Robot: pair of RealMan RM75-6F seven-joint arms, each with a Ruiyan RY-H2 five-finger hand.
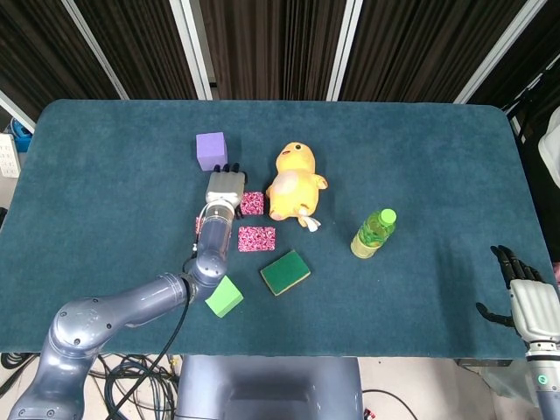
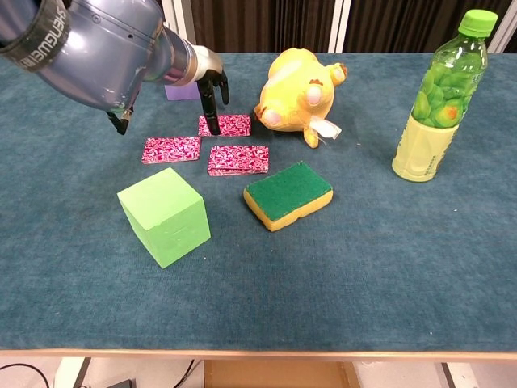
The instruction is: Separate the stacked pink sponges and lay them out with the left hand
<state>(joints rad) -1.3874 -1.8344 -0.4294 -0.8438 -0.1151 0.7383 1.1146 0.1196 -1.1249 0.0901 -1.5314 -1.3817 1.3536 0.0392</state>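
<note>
Three pink patterned sponges lie flat and apart on the blue table. One (image 2: 171, 149) is at the left, mostly hidden under my left arm in the head view. The second (image 2: 238, 159) (image 1: 256, 238) lies beside it. The third (image 2: 228, 125) (image 1: 252, 203) sits further back, next to the yellow duck. My left hand (image 2: 212, 90) (image 1: 223, 186) hovers at this third sponge's left edge, fingers apart and holding nothing; one fingertip (image 2: 214, 128) reaches down to the sponge's edge. My right hand (image 1: 527, 302) rests off the table's front right corner, fingers spread and empty.
A yellow duck toy (image 2: 300, 95) stands right of the sponges. Close to them are a green cube (image 2: 165, 215) and a green-and-yellow sponge (image 2: 287, 194). A purple cube (image 1: 211, 150) sits behind my left hand. A green bottle (image 2: 438, 101) stands at the right.
</note>
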